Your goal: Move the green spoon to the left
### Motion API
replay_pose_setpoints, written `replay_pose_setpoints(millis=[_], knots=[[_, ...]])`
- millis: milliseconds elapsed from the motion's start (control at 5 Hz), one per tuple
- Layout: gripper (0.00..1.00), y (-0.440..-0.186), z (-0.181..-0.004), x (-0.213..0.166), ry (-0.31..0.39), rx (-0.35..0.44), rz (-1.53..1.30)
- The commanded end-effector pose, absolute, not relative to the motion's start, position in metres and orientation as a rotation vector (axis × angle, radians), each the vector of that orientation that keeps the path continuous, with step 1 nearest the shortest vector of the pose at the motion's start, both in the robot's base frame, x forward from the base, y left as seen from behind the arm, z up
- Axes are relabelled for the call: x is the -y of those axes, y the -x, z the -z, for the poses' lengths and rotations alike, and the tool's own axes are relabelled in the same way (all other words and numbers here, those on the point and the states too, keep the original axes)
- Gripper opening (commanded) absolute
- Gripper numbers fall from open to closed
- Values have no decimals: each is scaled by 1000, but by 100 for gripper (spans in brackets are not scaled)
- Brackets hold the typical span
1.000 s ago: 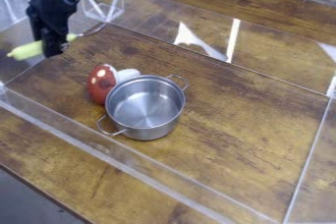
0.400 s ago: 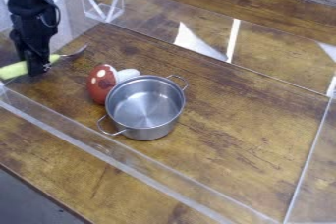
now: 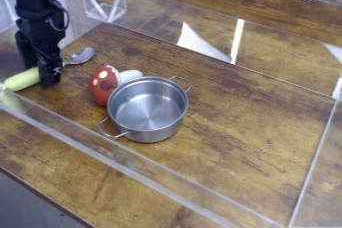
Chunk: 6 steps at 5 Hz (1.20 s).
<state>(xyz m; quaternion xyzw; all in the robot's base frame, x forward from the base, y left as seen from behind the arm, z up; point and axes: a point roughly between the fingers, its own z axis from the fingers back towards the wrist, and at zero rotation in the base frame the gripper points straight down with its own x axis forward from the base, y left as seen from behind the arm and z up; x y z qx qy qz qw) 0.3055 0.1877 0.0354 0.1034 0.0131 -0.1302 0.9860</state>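
The gripper (image 3: 51, 72) stands over the green spoon (image 3: 23, 79), jaws released around its middle. The pot (image 3: 147, 109) sits at four o'clock.

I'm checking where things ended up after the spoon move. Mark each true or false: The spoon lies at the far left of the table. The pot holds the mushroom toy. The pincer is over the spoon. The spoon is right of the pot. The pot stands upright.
1. The spoon lies at the far left of the table: true.
2. The pot holds the mushroom toy: false; the pot is empty and the toy lies beside it, on its left.
3. The pincer is over the spoon: true.
4. The spoon is right of the pot: false; it is to the left.
5. The pot stands upright: true.
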Motion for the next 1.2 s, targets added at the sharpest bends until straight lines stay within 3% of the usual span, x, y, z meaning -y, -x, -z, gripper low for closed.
replay_pose_setpoints(millis=[0,1000], knots=[[100,-305,-60,-205,-241,11,198],[100,-333,-84,-189,-234,48,292]])
